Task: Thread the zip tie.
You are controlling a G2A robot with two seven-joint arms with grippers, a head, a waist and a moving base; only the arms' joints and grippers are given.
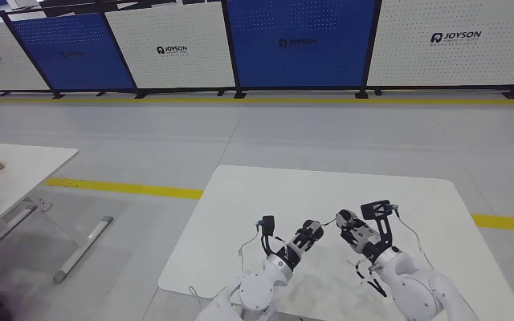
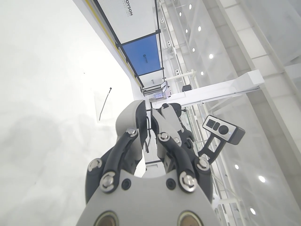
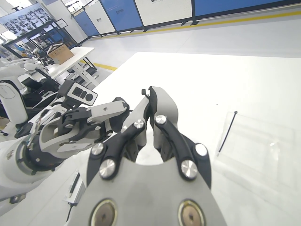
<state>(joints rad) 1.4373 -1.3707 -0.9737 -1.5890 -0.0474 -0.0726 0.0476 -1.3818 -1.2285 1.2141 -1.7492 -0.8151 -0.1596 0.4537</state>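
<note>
Both grippers face each other well above the near middle of the white table (image 1: 321, 188), tip to tip. My left gripper (image 2: 147, 110) is shut on a thin black zip tie (image 2: 147, 128) that runs down between its pads. My right gripper (image 3: 149, 96) is shut too, and the zip tie's small black end (image 3: 143, 92) sticks out past its fingertips. From above, the left gripper (image 1: 312, 233) and right gripper (image 1: 346, 220) are joined by a fine strand of zip tie (image 1: 328, 220). Each wrist view also catches the other arm's gripper: right gripper (image 2: 168, 112), left gripper (image 3: 118, 108).
A second black zip tie (image 3: 227, 131) (image 2: 105, 103) lies loose on a clear plastic sheet (image 3: 258, 142) on the table, beside the right gripper. Another white table (image 1: 28, 164) stands off to the left. Blue and white partition panels (image 1: 297, 44) line the far floor.
</note>
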